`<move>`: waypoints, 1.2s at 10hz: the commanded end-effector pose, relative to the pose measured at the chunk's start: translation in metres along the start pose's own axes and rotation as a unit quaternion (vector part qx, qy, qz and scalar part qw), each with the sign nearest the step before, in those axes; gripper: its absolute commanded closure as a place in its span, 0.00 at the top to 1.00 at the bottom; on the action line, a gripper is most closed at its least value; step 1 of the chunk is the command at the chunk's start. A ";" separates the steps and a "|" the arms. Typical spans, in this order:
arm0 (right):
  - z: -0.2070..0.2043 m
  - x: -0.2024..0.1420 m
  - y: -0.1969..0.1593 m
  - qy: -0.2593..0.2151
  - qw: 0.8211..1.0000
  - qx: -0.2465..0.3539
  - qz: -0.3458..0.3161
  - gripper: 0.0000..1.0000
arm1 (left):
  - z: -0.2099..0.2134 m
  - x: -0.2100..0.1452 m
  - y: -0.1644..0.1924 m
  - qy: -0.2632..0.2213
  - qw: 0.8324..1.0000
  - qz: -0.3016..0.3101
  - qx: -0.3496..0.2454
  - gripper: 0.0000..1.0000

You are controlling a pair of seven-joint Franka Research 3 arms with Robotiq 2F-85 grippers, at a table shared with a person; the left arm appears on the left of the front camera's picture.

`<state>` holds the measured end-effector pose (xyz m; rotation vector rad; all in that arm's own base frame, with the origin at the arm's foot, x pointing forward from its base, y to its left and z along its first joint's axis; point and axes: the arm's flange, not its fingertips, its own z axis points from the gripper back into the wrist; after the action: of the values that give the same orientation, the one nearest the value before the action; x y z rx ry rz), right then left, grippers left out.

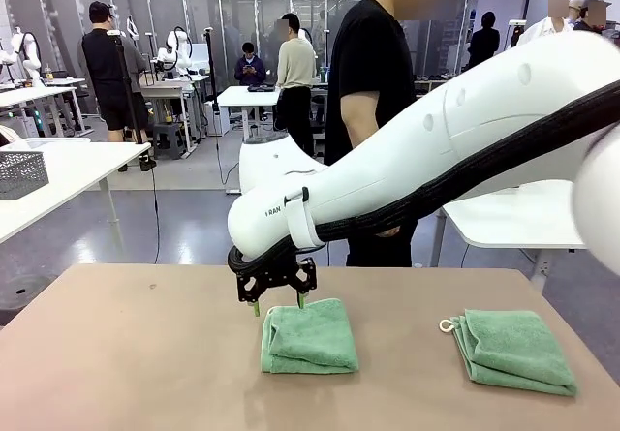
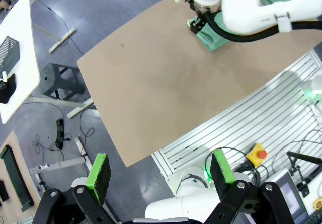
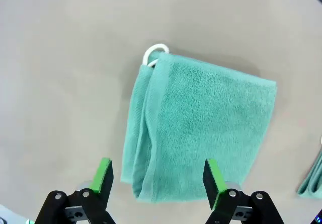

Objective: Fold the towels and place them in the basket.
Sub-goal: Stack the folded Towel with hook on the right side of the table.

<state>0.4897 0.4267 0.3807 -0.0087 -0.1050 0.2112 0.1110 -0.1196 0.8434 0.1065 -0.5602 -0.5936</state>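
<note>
Two mint-green towels lie folded on the brown table (image 1: 136,354). The nearer-centre towel (image 1: 310,336) (image 3: 201,128) has its white loop (image 3: 153,53) at one corner. My right gripper (image 1: 278,300) (image 3: 158,177) hovers open above this towel's near left corner, one pad on each side of its end. The other folded towel (image 1: 513,349) rests at the right, its edge (image 3: 312,181) just in the right wrist view. My left gripper (image 2: 160,169) is open and holds nothing, high above the table's near side. The basket is in view.
A person in a black shirt (image 1: 373,73) stands at the table's far side. A paler grey mesh basket (image 1: 19,172) sits on a white table at the left. The table's left half is bare. An aluminium rail base with a red button (image 2: 259,153) lies below my left gripper.
</note>
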 end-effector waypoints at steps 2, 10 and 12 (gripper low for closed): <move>0.050 -0.074 -0.032 -0.051 0.998 0.030 -0.021 0.90 | 0.008 -0.005 -0.006 -0.006 1.000 -0.005 0.002 1.00; -0.015 -0.102 -0.198 -0.065 0.963 0.230 -0.126 0.90 | 0.008 -0.005 -0.006 -0.006 1.000 -0.005 0.002 1.00; -0.041 -0.099 -0.210 -0.069 0.954 0.261 -0.132 0.90 | 0.008 -0.005 -0.006 -0.006 1.000 -0.005 0.002 1.00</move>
<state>0.4357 0.2050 0.3527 0.4883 -0.1693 -0.0587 0.1110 -0.1195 0.8435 0.1066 -0.5602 -0.5932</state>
